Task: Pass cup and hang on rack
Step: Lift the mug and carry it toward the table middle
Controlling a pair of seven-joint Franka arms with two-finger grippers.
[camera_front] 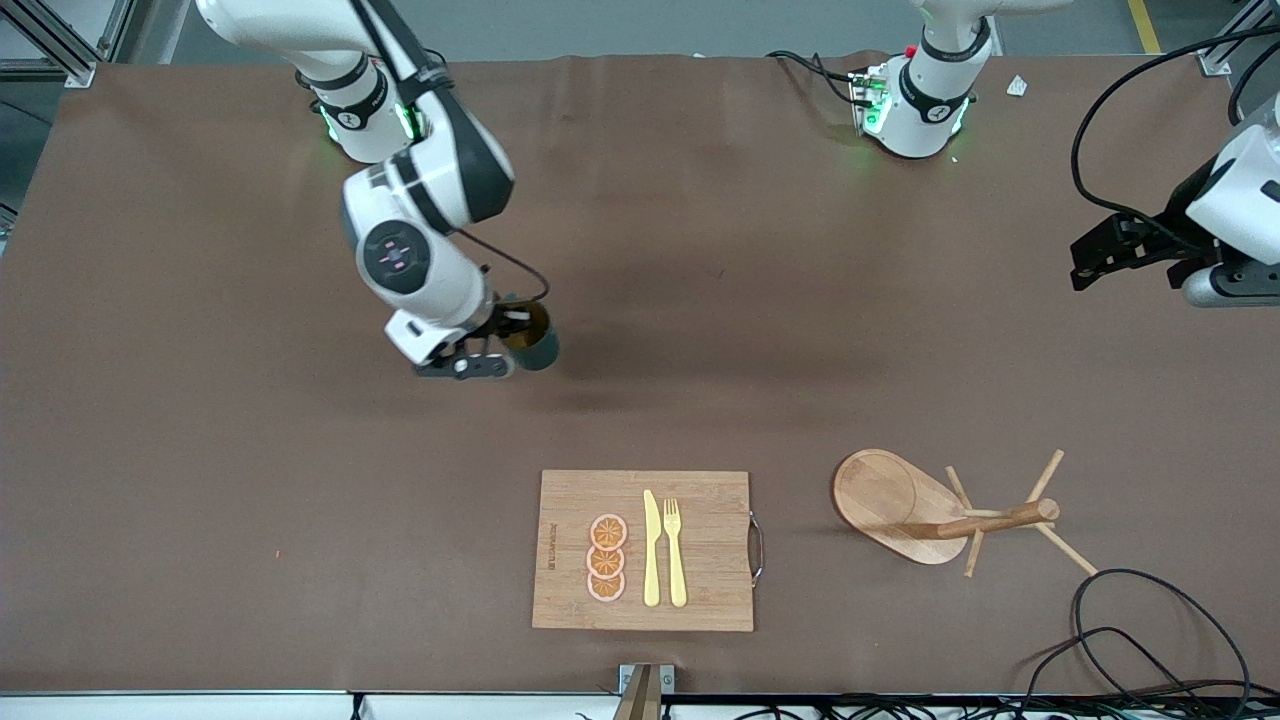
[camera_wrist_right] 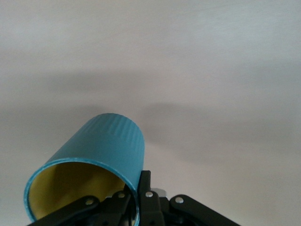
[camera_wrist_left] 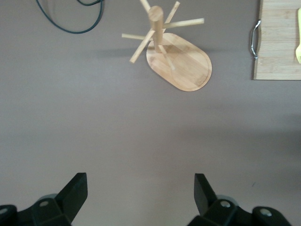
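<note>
Brown-covered table (camera_front: 200,480) under even light, perhaps grey floor (camera_front: 600,25) around it.

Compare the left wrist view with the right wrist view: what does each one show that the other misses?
Only the left wrist view shows the rack standing on its oval base, the handled end of the cutting board with a yellow utensil tip, a black cable, and the left pincer open over bare table. Only the right wrist view shows the cup, teal outside and yellow inside, tilted with the right pincer shut on its rim. Both share the brown table surface.
</note>
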